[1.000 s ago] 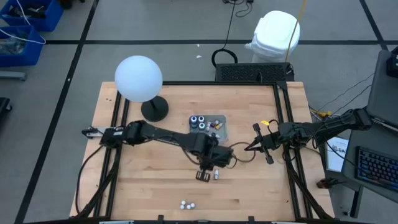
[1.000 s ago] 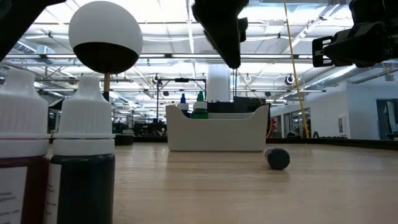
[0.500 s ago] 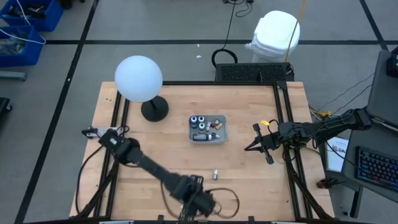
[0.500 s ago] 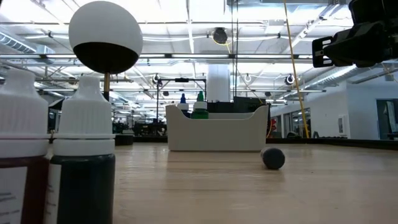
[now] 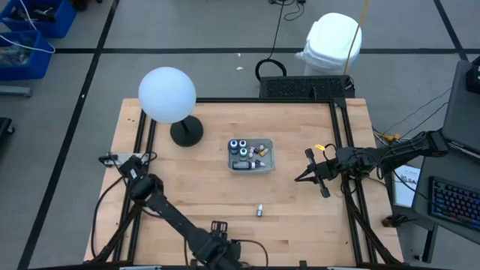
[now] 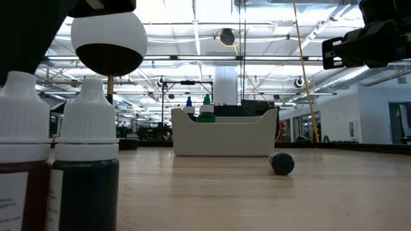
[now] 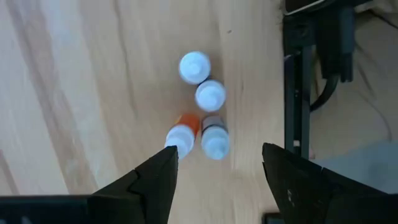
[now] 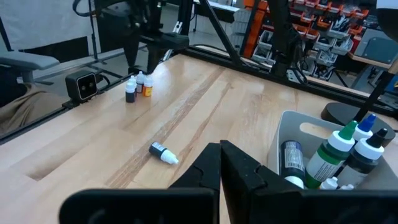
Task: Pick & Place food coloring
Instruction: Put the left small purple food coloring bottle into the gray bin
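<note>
Several small white-capped food coloring bottles (image 7: 210,95) stand in a cluster near the table's near edge, and they loom large in the low view (image 6: 87,160). My left gripper (image 7: 219,152) hovers above them, open, with its fingers on either side of the nearest two, touching nothing. In the high view it (image 5: 217,241) covers the cluster. One dark bottle (image 5: 259,211) lies on its side mid-table (image 8: 163,153). The grey tray (image 5: 251,156) holds more bottles. My right gripper (image 5: 301,178) waits shut at the right, clear of the table.
A white globe lamp (image 5: 166,94) on a dark round base (image 5: 186,133) stands at the far left. Black rails (image 5: 341,150) run along the table's sides. Bare wood lies between the tray and the near edge.
My left gripper has swung from beside the lying bottle mid-table toward the near edge and now hangs over the standing cluster. The lying bottle stays on the table where the gripper left it.
</note>
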`<action>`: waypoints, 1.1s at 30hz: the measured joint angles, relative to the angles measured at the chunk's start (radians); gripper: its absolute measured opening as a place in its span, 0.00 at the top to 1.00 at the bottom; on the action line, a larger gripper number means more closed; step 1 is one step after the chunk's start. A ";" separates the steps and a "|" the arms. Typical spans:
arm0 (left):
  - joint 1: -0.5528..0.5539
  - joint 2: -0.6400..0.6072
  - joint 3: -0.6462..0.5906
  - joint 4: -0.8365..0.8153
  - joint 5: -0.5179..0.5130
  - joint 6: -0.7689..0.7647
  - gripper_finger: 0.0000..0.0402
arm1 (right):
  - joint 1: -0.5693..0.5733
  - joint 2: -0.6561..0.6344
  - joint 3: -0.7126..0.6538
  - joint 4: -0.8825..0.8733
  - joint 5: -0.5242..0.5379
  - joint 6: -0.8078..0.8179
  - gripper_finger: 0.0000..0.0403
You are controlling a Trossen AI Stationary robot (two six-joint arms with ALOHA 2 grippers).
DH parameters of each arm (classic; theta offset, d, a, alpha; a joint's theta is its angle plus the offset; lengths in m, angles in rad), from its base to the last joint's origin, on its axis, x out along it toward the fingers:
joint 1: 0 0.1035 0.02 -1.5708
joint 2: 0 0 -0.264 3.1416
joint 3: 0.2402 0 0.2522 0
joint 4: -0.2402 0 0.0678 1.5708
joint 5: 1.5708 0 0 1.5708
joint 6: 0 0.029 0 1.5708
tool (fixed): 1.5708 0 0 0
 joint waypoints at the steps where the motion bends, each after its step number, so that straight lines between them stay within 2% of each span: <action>1: 0.002 -0.002 -0.006 0.000 0.002 -0.002 0.41 | 0.000 0.000 0.000 0.000 0.000 0.000 1.00; 14: 0.031 0.000 -0.017 0.001 0.027 0.026 0.41 | 0.000 0.000 0.000 0.000 0.000 0.000 1.00; 25: 0.101 -0.011 -0.016 0.093 0.077 -0.059 0.41 | 0.000 0.000 0.000 0.000 0.000 -0.002 1.00; 33: 0.111 -0.008 -0.016 0.111 0.078 -0.002 0.41 | 0.000 0.000 0.000 0.000 0.000 -0.003 1.00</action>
